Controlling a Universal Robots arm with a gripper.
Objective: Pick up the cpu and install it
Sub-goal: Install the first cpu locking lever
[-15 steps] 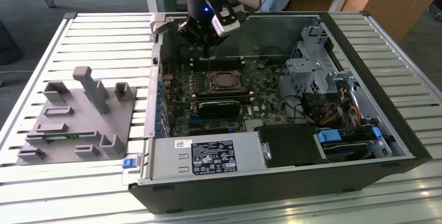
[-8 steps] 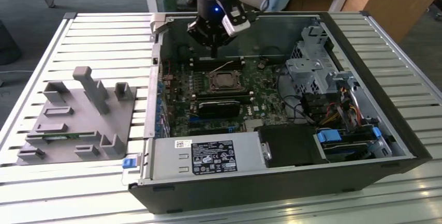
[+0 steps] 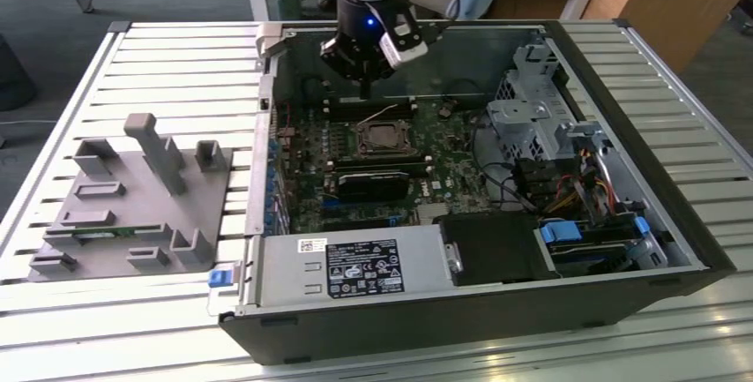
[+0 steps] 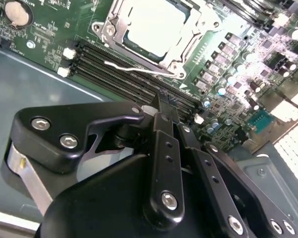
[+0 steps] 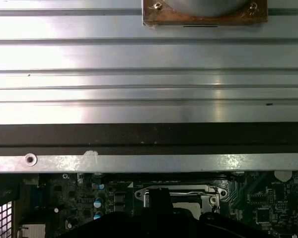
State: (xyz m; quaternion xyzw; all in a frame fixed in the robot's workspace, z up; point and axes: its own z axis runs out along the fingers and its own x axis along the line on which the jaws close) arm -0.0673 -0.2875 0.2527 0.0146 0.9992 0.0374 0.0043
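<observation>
An open computer case lies on a slatted metal counter, its motherboard exposed. The arm reaches down into the case near its far wall, and the tool hangs just above the board, beside the socket on its far side. The cpu sits in the socket, its pale silvery top framed by the metal bracket; in the second wrist view its upper edge is cut off by the picture border, and a thin wire lever lies across the bracket's near corner. In that same view the tool's fingers stand close together with nothing between them, over the dark memory slots; the fingertips themselves are partly hidden behind the tool's black linkage. In the first wrist view the socket is half covered by the tool's dark body. At the exterior view's left, a grey parts holder rests on the counter, close beside the case.
</observation>
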